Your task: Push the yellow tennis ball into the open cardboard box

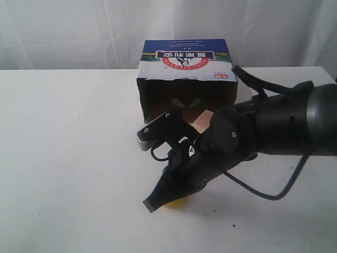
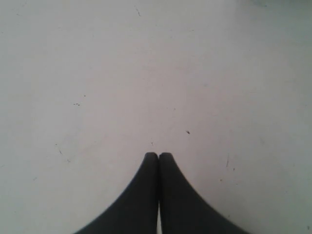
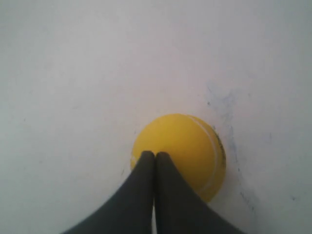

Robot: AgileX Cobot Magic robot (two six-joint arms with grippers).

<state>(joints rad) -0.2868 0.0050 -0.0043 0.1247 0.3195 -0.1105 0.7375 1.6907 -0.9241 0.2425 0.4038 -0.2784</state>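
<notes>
The yellow tennis ball (image 3: 187,146) lies on the white table, directly under my right gripper (image 3: 155,155), whose fingers are shut together with their tips over the ball. In the exterior view only a sliver of the ball (image 1: 177,203) shows beneath the right gripper (image 1: 150,204), well in front of the open cardboard box (image 1: 187,67). The box's dark opening faces the ball. My left gripper (image 2: 158,156) is shut, empty, over bare table; it does not show in the exterior view.
A tan cardboard flap sticks out at the box's mouth, partly hidden by the right arm (image 1: 274,124). A black cable (image 1: 268,196) loops over the table to the right. The white table (image 1: 68,158) stretches out to the left.
</notes>
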